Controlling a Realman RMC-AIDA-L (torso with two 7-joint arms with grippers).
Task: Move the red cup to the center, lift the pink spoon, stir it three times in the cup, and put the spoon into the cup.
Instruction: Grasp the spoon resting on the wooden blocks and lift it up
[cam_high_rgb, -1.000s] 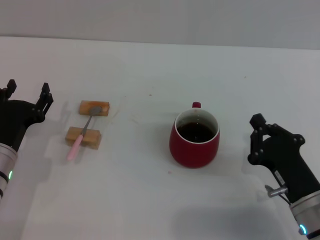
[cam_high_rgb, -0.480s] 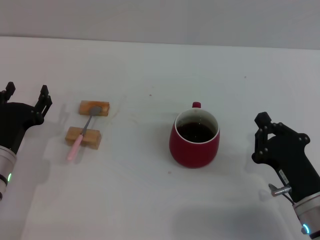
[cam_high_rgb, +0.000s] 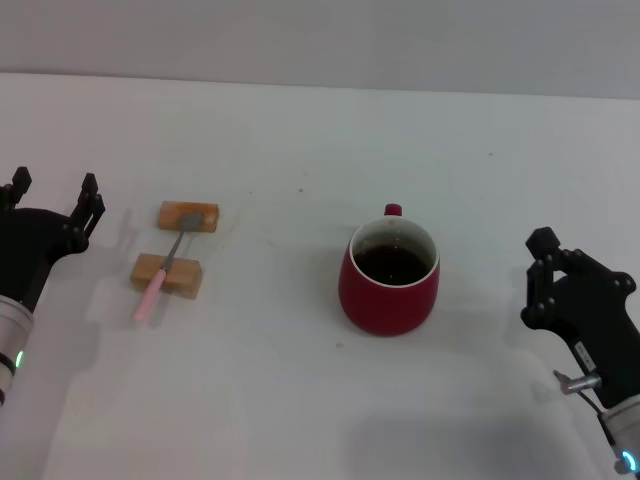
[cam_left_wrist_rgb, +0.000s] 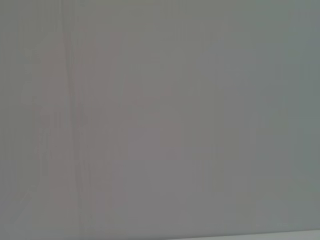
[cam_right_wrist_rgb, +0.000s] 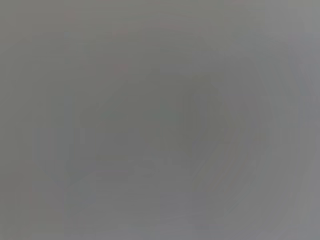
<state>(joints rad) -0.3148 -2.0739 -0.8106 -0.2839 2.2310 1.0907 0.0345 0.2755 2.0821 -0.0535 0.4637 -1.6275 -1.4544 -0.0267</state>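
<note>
Cup (cam_high_rgb: 388, 278) sits upright on the white table (cam_high_rgb: 300, 400), right of frame centre and a bit below mid-height, handle pointing to the far side, dark liquid inside. Spoon (cam_high_rgb: 163, 267) is centre-left, lying across two wooden blocks (cam_high_rgb: 188, 216): grey bowl on the far block, pink handle over the near block (cam_high_rgb: 166, 274), handle tip hanging off toward lower left. Spoon and cup are well apart, nothing touching either. Left gripper (cam_high_rgb: 52, 196) is at the left edge, mid-height, fingers spread apart with nothing between them, near the blocks but not touching, off to their left. Right gripper (cam_high_rgb: 541, 268) is at lower right, just right of the cup and clear of it; its fingers are closed together. Neither gripper holds anything. Both wrist views show only flat grey, nothing usable; left wrist view has a thin pale strip along its lower edge, can't tell what it is.
</note>
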